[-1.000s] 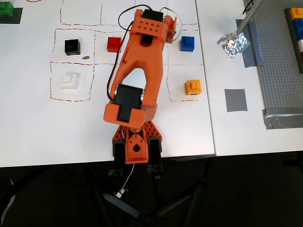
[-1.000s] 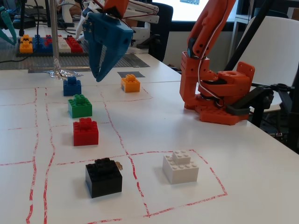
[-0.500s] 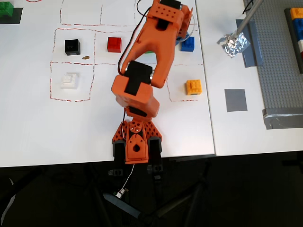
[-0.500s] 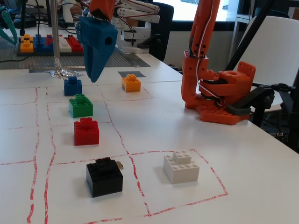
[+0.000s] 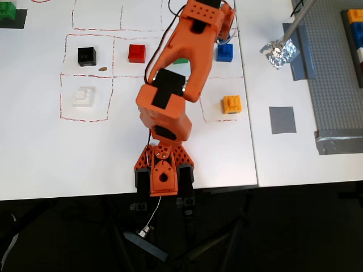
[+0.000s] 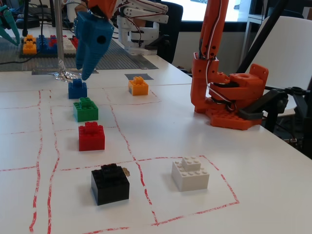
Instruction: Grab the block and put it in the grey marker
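Gripper [image 6: 87, 73] just above blue block [image 6: 77, 89], jaw state can't tell, overhead: arm hides gripper & most of green brick [image 5: 181, 60], grey marker [image 5: 282, 119] bare on tabletop [image 5: 45, 158].

Blue block [image 6: 77, 89], dark-grey marker [image 5: 282, 120], blue pincer [image 6: 87, 73], orange arm [image 5: 181, 73].

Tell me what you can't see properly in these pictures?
- Pincer: the overhead view hides it under the orange arm; the fixed view shows one blue finger, so open or shut is unclear.
- Green brick: in the overhead view the arm covers nearly all of it.
- Grey marker: in the fixed view the orange brick hides part of it.
- Top-left green brick: cut by the overhead view's edge.
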Robot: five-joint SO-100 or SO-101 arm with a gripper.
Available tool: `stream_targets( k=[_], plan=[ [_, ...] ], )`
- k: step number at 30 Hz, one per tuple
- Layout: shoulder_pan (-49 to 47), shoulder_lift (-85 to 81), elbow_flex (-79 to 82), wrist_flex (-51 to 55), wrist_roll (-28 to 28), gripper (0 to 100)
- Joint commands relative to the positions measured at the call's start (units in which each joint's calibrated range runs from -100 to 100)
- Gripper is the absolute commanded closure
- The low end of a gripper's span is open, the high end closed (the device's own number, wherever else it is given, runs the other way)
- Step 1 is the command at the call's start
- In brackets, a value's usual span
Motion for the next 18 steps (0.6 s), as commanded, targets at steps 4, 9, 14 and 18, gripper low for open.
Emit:
stream_targets(
  k=[4, 9, 14, 18],
  plan=[
    [3.5, -2.4, -2.3, -4.8, 0.0, 78],
    [5.2, -1.1, -2.2, -6.8, 0.9, 77],
    [6.6, 1.3, -4.4, -5.2, 1.0, 74],
    [7.0, 3.2, -5.6, -3.9, 0.8, 72]
  ],
)
